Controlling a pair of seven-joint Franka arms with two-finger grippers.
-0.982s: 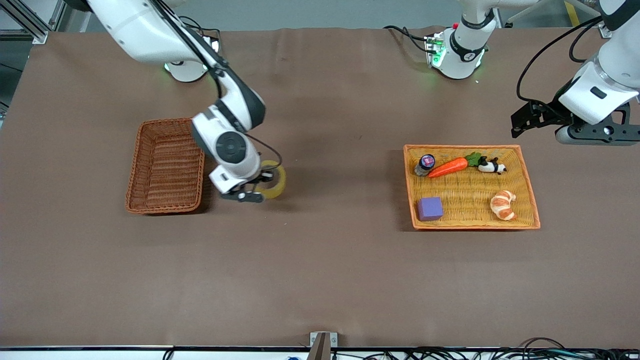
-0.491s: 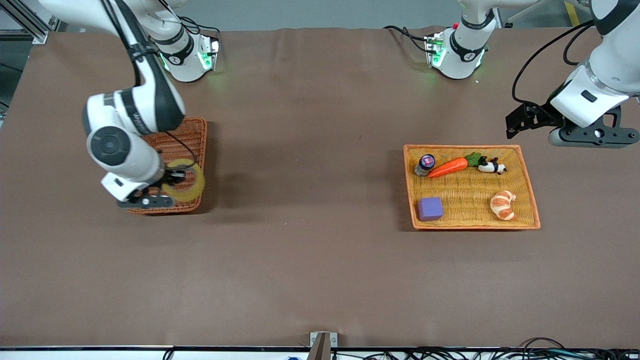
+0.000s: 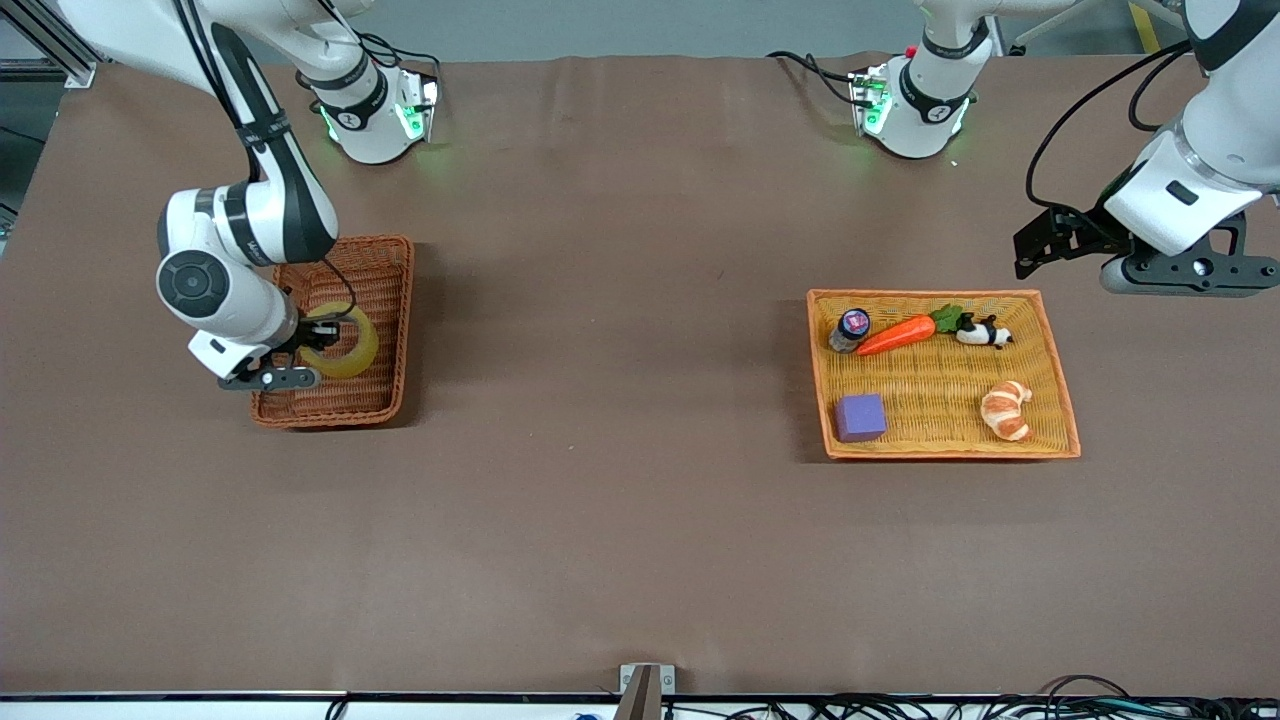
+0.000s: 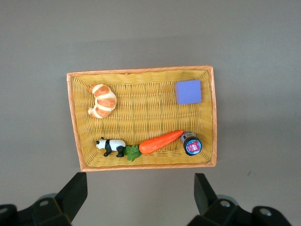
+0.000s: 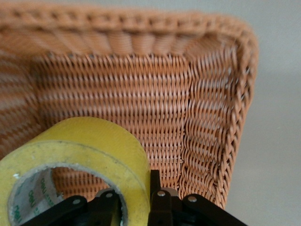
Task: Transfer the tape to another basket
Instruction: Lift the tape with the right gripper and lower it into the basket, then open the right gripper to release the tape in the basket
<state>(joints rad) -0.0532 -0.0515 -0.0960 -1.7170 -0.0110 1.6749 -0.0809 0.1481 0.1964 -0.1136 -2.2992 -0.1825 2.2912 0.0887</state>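
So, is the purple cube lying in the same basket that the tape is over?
No, the purple cube lies in the orange-yellow tray basket, while the right gripper holds the tape over the reddish-brown basket.

Light: bright and even, coming from above.
Shadows: soft, short ones beside the basket (image 3: 330, 400) and the tray (image 3: 1058, 360).
Focus: the tape (image 5: 89, 155) close to the right wrist camera is slightly soft.

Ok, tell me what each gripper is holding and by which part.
The right gripper is shut on the tape, pinching the roll's wall, one finger inside the core, over the basket. The left gripper, open, holds nothing.
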